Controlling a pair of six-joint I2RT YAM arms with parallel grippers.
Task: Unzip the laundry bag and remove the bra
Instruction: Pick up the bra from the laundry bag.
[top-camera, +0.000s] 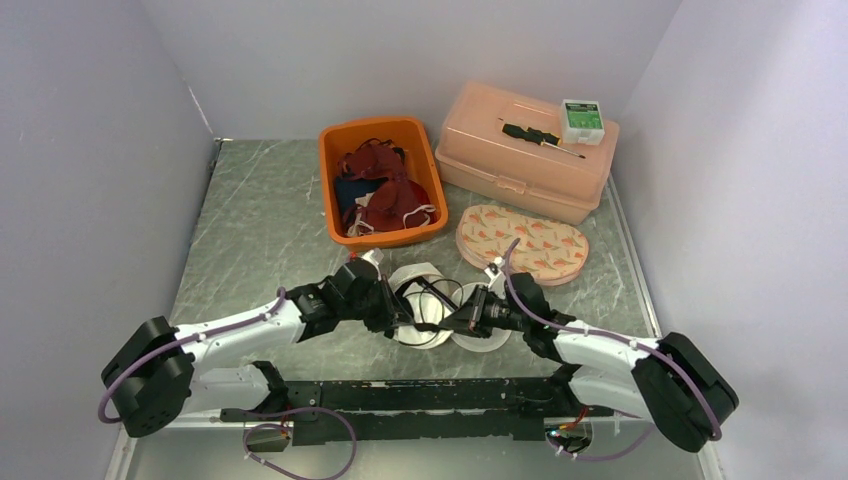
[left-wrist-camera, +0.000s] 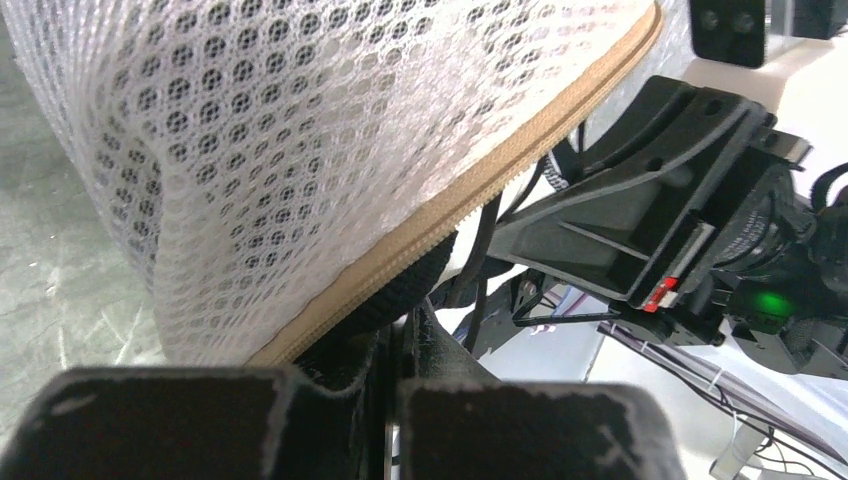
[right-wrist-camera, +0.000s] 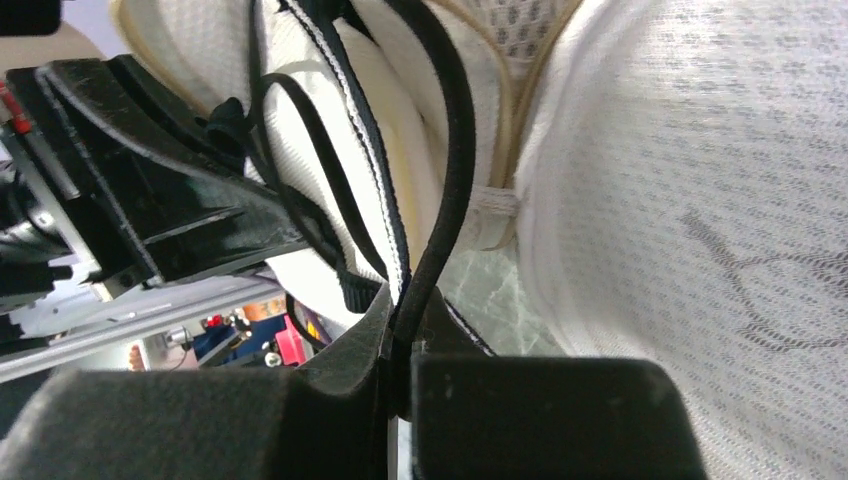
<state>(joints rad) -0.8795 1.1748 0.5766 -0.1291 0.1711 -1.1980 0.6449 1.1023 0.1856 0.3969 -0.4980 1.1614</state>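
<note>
The white mesh laundry bag (top-camera: 416, 276) lies spread open at the table's middle, between both grippers. Black bra (top-camera: 437, 297) straps show in its opening. In the left wrist view the bag's mesh (left-wrist-camera: 300, 150) and tan zipper (left-wrist-camera: 500, 170) run down to my left gripper (left-wrist-camera: 405, 335), which is shut on the bra's dark fabric. My right gripper (right-wrist-camera: 405, 325) is shut on a black bra strap (right-wrist-camera: 452, 170); the white cup with black trim (right-wrist-camera: 370, 180) and the bag's mesh (right-wrist-camera: 700, 250) are behind it. From above, left gripper (top-camera: 398, 312) and right gripper (top-camera: 462, 318) nearly meet.
An orange bin (top-camera: 330, 180) holding red garments stands behind the bag. A peach lidded box (top-camera: 525, 160) with a screwdriver (top-camera: 540, 137) and a small green-white box (top-camera: 581, 119) on it sits at the back right. A patterned oval pouch (top-camera: 522, 243) lies in front. White walls close in both sides.
</note>
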